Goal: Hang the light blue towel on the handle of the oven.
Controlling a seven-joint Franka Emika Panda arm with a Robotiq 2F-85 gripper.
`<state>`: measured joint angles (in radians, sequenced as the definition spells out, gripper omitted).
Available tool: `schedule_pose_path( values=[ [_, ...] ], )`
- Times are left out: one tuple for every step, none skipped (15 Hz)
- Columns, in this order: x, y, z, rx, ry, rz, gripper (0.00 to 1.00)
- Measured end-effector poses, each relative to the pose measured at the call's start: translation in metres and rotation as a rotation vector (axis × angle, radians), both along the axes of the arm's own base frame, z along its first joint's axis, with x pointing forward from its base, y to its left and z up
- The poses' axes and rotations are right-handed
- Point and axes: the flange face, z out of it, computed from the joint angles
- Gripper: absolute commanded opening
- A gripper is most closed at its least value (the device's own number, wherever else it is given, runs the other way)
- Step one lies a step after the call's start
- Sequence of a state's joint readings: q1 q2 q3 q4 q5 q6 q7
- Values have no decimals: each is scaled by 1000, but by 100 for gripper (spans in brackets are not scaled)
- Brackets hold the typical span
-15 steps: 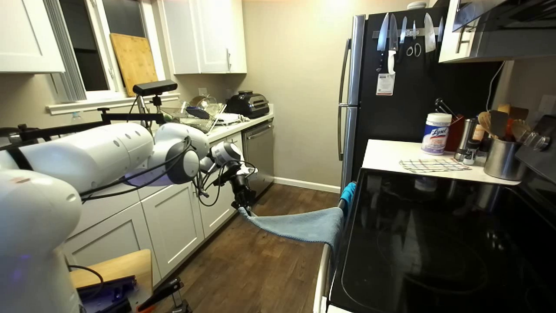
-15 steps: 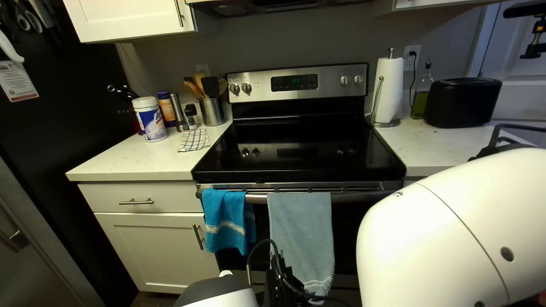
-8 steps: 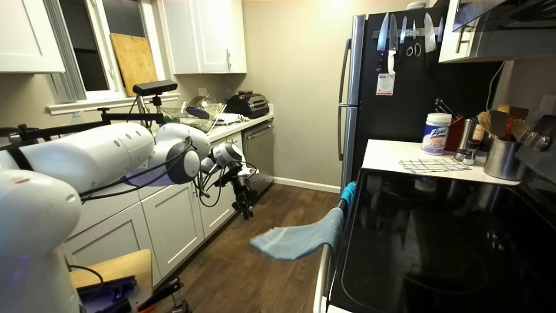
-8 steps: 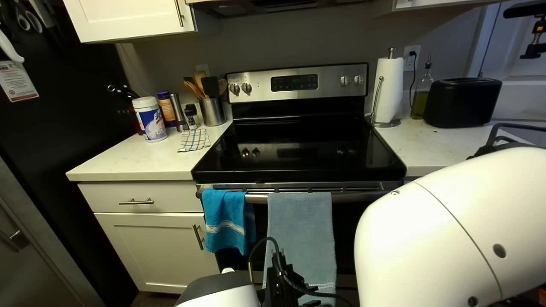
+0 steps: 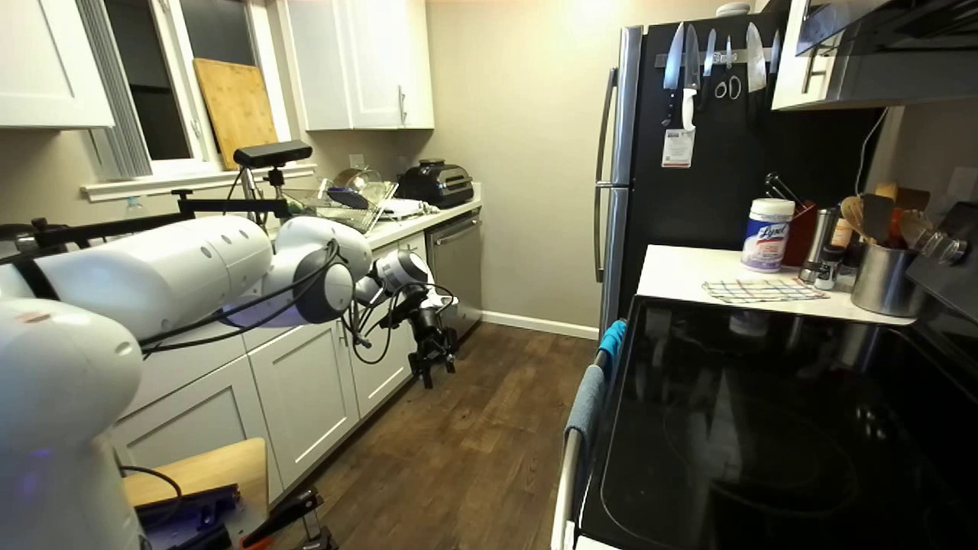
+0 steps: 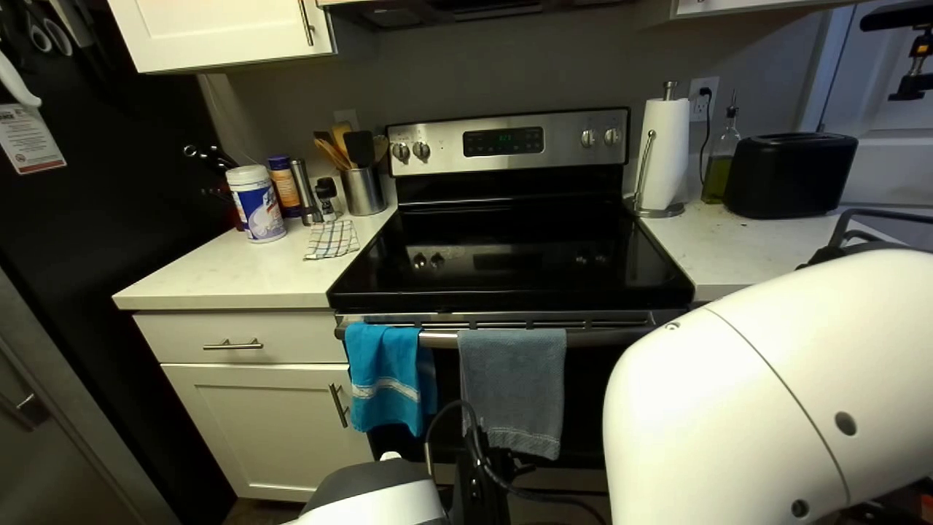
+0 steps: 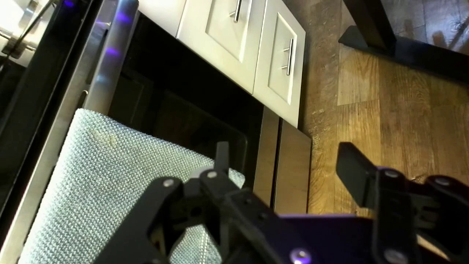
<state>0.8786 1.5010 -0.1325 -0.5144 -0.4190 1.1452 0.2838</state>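
Note:
The light blue towel [image 6: 512, 386] drapes over the handle [image 6: 439, 339] of the oven [image 6: 510, 292], its front flap hanging down. From the side, the towel [image 5: 585, 401] lies folded over the bar. My gripper [image 5: 439, 373] is held over the floor, well away from the towel, with its fingers spread. In the wrist view the gripper [image 7: 284, 148] stands open, nothing between its fingertips; the towel [image 7: 102, 172] fills the lower left, behind one finger, and the bare handle [image 7: 110, 62] runs above it. In an exterior view the fingers are plainly seen.
A brighter blue towel [image 6: 383, 379] hangs on the same handle beside it. White cabinets [image 5: 306, 397] stand behind the arm, and the black fridge [image 5: 710, 198] is past the stove. A clamp and wooden board [image 5: 206, 473] sit near the arm's base.
The gripper has opened and let go of the towel's end. That end has swung away and dropped to hang against the oven front. The arm has barely moved.

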Motion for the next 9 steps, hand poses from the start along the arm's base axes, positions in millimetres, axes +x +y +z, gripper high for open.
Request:
schedule_pose_path(
  values=[
    [2,-2,1,-2,-6,-4,100],
    [4,-3,2,-3,-11,-9,100],
    [6,-5,3,-3,-16,-17,100],
    [9,-7,5,-1,-23,-25,100],
    [12,-9,8,2,-29,-34,100],
    [15,-10,11,9,-34,-41,100],
    [18,-11,15,18,-41,-48,100],
    [21,-11,20,29,-50,-54,100],
    [23,-10,25,40,-59,-60,100]
  ],
)
